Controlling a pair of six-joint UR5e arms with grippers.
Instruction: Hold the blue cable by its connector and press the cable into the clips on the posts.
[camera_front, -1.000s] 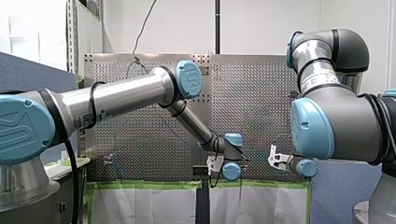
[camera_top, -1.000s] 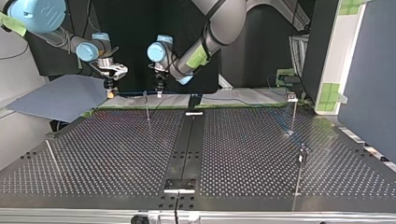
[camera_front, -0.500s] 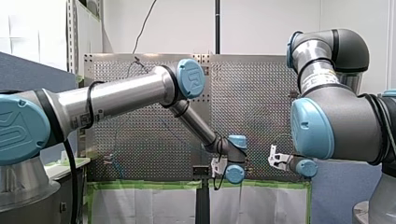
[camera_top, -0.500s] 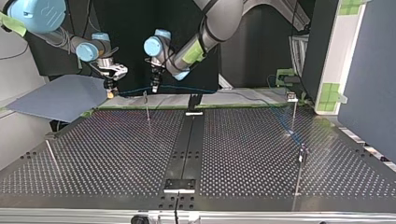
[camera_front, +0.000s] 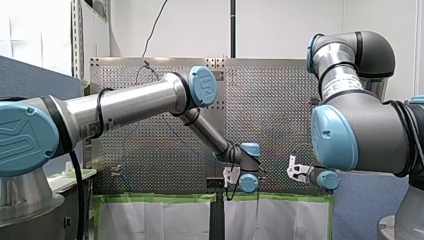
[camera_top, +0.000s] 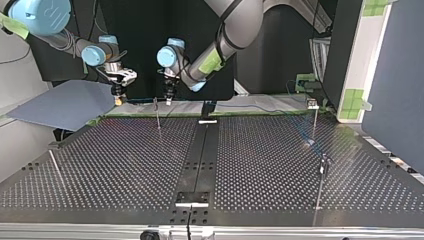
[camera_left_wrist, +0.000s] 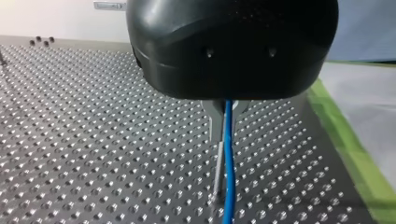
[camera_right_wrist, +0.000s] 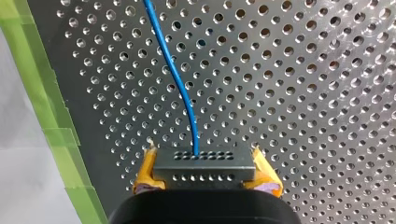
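Observation:
The blue cable (camera_right_wrist: 180, 79) runs out of a dark connector (camera_right_wrist: 204, 163), and my right gripper (camera_right_wrist: 204, 179) is shut on that connector with its yellow pads. In the top view this gripper (camera_top: 118, 96) hangs at the far left edge of the table. From there the cable (camera_top: 142, 101) stretches to my left gripper (camera_top: 169, 98), which is shut on it beside a thin post (camera_top: 157, 114). In the left wrist view the cable (camera_left_wrist: 227, 140) passes between the metal fingers (camera_left_wrist: 215, 122), just above the post (camera_left_wrist: 217, 172). Beyond it the cable (camera_top: 260, 106) trails toward the posts at the right.
More thin posts stand on the perforated table (camera_top: 125, 165): two at the top view's right (camera_top: 314, 120) (camera_top: 322, 172) and one at the near left (camera_top: 55, 167). A black centre strip (camera_top: 200, 155) runs down the table. Green tape (camera_right_wrist: 56, 135) lines the far edge.
Half a second ago my left gripper had shifted toward the top view's left with the cable. It has now come back beside the post. My right arm has stayed still.

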